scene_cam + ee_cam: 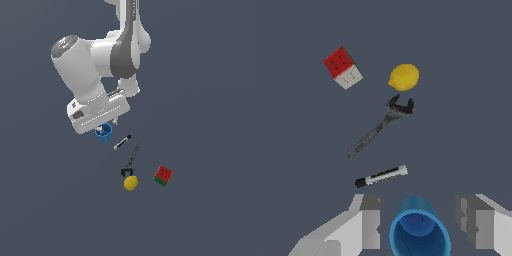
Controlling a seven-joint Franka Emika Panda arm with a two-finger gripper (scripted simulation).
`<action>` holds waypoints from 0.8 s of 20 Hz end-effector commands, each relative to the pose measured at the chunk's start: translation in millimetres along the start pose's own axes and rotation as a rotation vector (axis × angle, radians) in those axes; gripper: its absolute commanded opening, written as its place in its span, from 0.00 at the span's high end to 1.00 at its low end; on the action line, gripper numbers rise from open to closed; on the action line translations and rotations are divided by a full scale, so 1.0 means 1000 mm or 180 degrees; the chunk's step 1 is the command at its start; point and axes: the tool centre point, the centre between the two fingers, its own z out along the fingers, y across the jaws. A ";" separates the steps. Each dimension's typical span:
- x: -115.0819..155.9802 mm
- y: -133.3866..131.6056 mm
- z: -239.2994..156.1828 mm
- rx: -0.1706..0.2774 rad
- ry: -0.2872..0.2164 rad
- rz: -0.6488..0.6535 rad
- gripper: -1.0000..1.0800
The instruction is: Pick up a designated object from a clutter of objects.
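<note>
Gripper (420, 222) is spread wide, fingers (368, 220) either side of the blue cup (419, 231), w/ clear gaps on both sides, so no contact that I can see. Cup stands upright, mouth up, rim facing my wrist cam, sitting between the 2 fingers. In the exterior view the hand (97, 114) hangs right over the cup (104, 133), covering part of its rim; only the lower wall and a bit of the opening show.

Moving out from the tool: the marker (381, 176) comes 1st, just beyond the cup, black cap end pointing away from the white barrel. It lies apart from the cup, not touching. Next out is the wrench (379, 128), dark metal, lying slantwise w/ its open jaw end farthest from me. That jaw sits near the lemon (404, 77); in the exterior view wrench (131, 161) and lemon (130, 183) look nearly touching, can't tell for sure. Farthest off, to the side of the lemon and well apart from it, is the watermelon block (342, 67), red face w/ seeds, white and green edge. Floor (210, 100) is plain dark grey.
</note>
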 end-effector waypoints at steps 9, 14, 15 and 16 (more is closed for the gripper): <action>-0.025 0.021 0.027 0.0118 0.0123 -0.0402 0.38; -0.038 0.031 0.040 0.0152 0.0186 -0.0583 0.38; -0.041 0.033 0.042 0.0157 0.0199 -0.0619 0.38; -0.044 0.035 0.045 0.0161 0.0211 -0.0654 0.38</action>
